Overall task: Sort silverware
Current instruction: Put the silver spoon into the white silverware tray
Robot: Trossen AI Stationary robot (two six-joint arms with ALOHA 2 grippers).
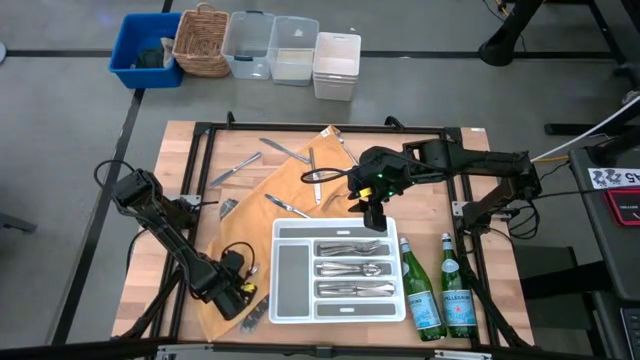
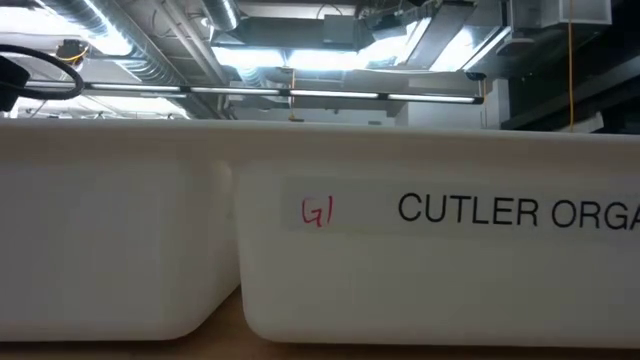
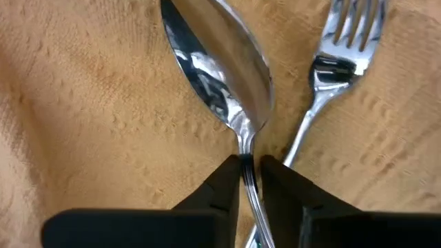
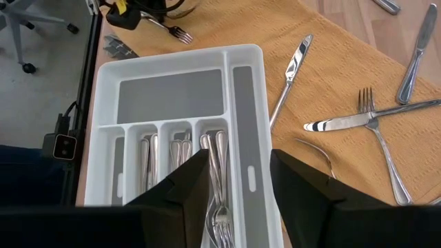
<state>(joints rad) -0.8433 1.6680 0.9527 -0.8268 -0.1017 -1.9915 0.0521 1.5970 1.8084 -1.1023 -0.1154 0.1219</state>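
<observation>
My left gripper [image 1: 243, 292] is low over the tan cloth [image 1: 300, 190] at the table's near left and is shut on a silver spoon [image 3: 220, 69]. A fork [image 3: 344, 48] lies beside the spoon on the cloth. My right gripper [image 4: 238, 186] is open and empty above the far end of the white divided tray [image 1: 293, 275]. Its fingers stand over a compartment that holds forks [image 4: 219, 207]. Other compartments hold more silverware [image 1: 350, 268]. Loose knives and forks [image 1: 290, 207] lie on the cloth beyond the tray. My left gripper pinches the spoon's thin neck [image 3: 247, 162], just behind the bowl, between its two fingertips. The fingers lie along the handle, with the bowl pointing away from them over the cloth. Whether the spoon rests on the cloth or is lifted, I cannot tell.
Two green glass bottles [image 1: 423, 300] [image 1: 457, 300] stand to the right of the tray. A blue bin [image 1: 145, 50], a basket [image 1: 203, 40] and clear tubs [image 1: 270, 45] sit beyond the table's far edge. In the low view the tray's wall [image 2: 400, 270] fills the lower two thirds of the picture.
</observation>
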